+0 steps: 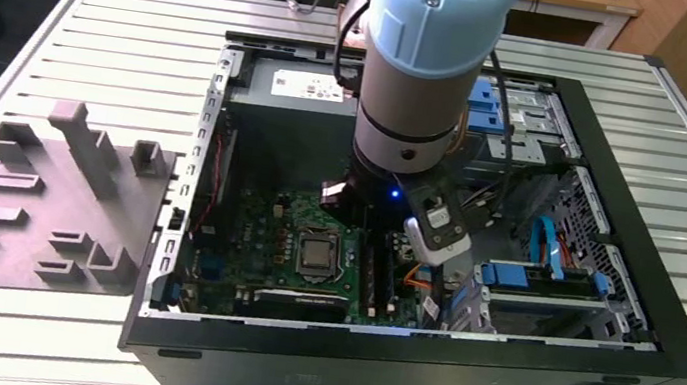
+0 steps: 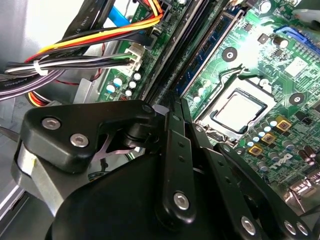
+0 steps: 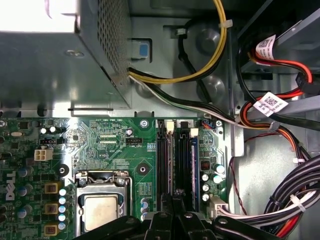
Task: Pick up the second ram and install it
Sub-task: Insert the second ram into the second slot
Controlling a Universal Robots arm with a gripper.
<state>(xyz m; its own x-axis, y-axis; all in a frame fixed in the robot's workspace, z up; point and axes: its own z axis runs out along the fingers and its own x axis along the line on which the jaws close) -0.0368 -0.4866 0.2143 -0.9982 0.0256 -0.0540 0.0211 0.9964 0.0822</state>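
My gripper (image 3: 172,202) hangs low inside the open computer case, right over the long black ram slots (image 3: 167,160) of the green motherboard (image 1: 270,233). In both wrist views its black fingers are drawn together, gripper (image 2: 177,106) shut. One thin blue ram strip (image 3: 193,165) stands edge-up in the outermost slot, a little aside from the fingertips. I cannot make out the second ram as such; the spot under the tips is hidden by the gripper's own links. In the exterior view the gripper (image 1: 371,242) sits below the pale blue arm, beside the processor socket (image 1: 315,249).
The grey power supply (image 1: 291,84) fills the case's far end. Bundled cables (image 3: 280,135) and blue drive brackets (image 1: 533,278) crowd the side past the slots. A grey fixture (image 1: 46,201) lies on the slatted table at the exterior view's left. Case walls (image 1: 196,182) close in all round.
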